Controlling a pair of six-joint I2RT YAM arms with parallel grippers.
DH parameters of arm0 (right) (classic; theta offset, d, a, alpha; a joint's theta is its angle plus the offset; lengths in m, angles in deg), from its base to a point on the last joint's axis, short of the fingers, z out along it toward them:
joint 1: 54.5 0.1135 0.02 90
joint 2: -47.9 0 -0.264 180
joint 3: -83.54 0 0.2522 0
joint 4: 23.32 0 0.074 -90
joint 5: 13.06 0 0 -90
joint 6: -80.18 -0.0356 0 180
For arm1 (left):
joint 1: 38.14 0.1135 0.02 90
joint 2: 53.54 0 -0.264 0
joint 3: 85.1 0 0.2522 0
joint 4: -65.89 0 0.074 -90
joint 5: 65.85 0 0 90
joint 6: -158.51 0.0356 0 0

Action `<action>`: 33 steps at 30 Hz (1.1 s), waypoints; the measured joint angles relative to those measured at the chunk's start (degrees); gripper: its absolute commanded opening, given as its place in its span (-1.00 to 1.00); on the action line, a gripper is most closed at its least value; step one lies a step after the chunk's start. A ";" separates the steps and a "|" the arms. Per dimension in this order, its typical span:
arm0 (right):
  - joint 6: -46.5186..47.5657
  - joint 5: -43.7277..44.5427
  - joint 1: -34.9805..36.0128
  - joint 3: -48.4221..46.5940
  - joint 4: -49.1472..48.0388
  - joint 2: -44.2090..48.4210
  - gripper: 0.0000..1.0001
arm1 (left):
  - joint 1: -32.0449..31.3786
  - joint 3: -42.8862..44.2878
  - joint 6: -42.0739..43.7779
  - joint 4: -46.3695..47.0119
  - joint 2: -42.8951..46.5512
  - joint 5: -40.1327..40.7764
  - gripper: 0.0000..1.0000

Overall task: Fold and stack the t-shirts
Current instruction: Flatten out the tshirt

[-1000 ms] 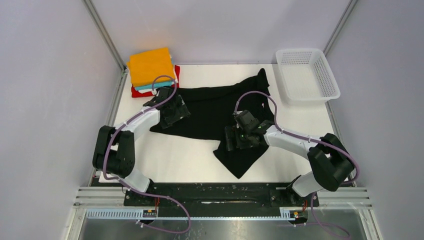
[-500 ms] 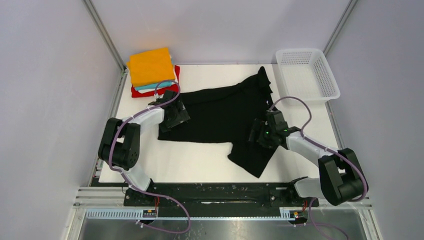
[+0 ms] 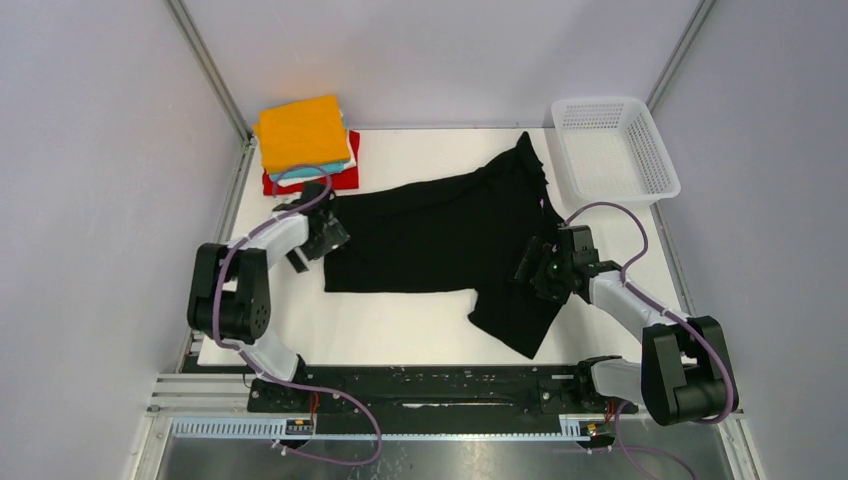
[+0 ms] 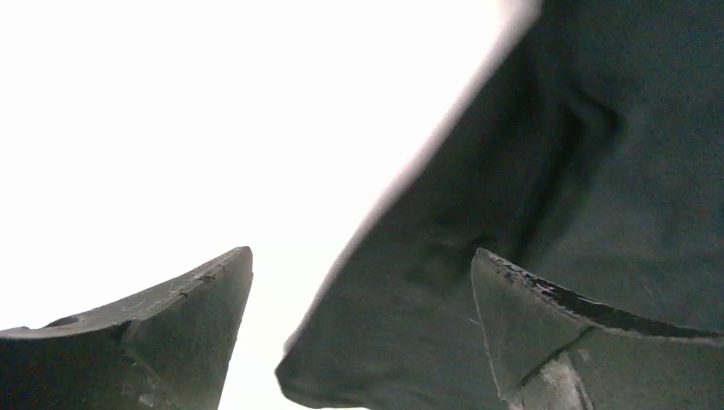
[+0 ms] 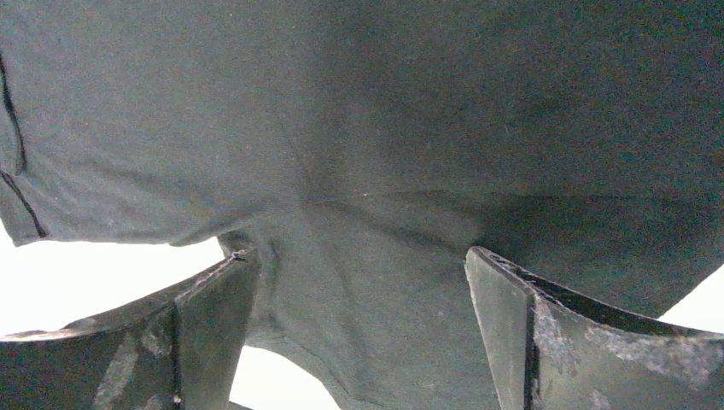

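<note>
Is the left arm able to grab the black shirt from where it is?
Probably yes. The left gripper hangs right at the left edge of the black shirt. The cloth edge shows between its open jaws, and nothing sits in the way.

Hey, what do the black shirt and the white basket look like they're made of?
Black shirt: soft matte knit cloth, probably cotton; it lies limp with creases and stitched hems. White basket: rigid, slightly glossy plastic, judging by its moulded mesh walls and smooth rim.
</note>
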 measured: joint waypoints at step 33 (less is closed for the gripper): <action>0.72 1.57 -1.62 0.04 1.90 0.94 0.99 | -8.83 2.64 0.20 -19.50 -2.45 15.30 0.97</action>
